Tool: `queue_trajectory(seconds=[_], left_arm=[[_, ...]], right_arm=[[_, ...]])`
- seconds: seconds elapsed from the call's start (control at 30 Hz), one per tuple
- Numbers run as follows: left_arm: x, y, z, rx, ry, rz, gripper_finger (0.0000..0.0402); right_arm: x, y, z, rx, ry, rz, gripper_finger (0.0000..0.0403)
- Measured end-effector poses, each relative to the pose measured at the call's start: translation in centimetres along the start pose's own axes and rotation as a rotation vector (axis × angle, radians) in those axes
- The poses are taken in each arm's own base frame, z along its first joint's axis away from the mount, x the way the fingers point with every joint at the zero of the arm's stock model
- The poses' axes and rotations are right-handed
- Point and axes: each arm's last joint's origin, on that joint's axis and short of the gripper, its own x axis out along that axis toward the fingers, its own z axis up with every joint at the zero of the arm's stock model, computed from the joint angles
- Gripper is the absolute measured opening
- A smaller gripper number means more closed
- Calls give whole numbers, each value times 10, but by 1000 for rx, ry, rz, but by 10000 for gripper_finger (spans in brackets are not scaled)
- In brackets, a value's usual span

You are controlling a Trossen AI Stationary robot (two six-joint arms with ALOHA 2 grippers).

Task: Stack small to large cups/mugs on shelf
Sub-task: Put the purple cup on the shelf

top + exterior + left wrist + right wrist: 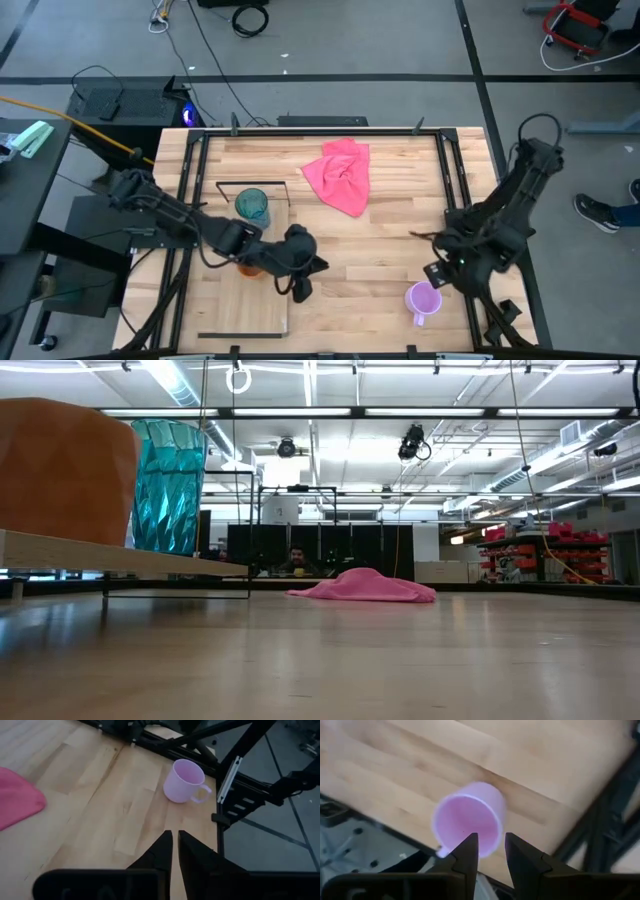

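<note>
teal tumbler (252, 204) + orange mug (65, 470) on shelf (258, 305) | purple mug (423, 299) empty

Tumbler (252, 205) (behind mug (247, 266)) on shelf (262, 300).

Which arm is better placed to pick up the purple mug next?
Probably the right. The right gripper hangs just above the purple mug, fingers slightly apart. The left gripper is nearly closed, farther off beside the shelf.
</note>
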Motion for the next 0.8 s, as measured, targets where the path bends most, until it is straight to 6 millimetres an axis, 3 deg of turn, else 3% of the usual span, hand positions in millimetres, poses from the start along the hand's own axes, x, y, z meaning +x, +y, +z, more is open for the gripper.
queue_trajectory(seconds=[0.2, 0.63, 0.8], left_arm=[[1, 1, 3, -16, -15, -8, 41], [1, 0, 3, -22, -24, -18, 29], [1, 0, 3, -39, -24, -19, 36]], right_arm=[[18, -9, -22, 51, -11, -80, 105], [72, -1, -42, 64, -26, -320, 105], [90, 6, -51, 61, -17, -319, 105]])
